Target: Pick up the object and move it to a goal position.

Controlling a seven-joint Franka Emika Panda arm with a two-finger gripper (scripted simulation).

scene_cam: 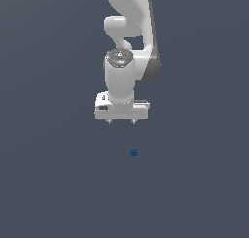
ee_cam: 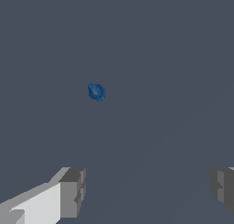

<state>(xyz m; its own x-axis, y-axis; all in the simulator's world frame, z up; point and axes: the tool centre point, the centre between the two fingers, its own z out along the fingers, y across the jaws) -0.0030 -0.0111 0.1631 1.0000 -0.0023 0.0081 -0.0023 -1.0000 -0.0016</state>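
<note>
The object is a tiny dark blue roundish lump lying on the flat grey surface, a little below and slightly toward the exterior view's right of the white gripper. It also shows in the wrist view as the blue object, well apart from the fingers. The gripper is open: its two grey fingertips stand wide apart with nothing between them. The gripper hangs above the surface, pointing down, and touches nothing.
The white arm rises behind the gripper toward the top of the exterior view. A plain dark grey floor fills everything else.
</note>
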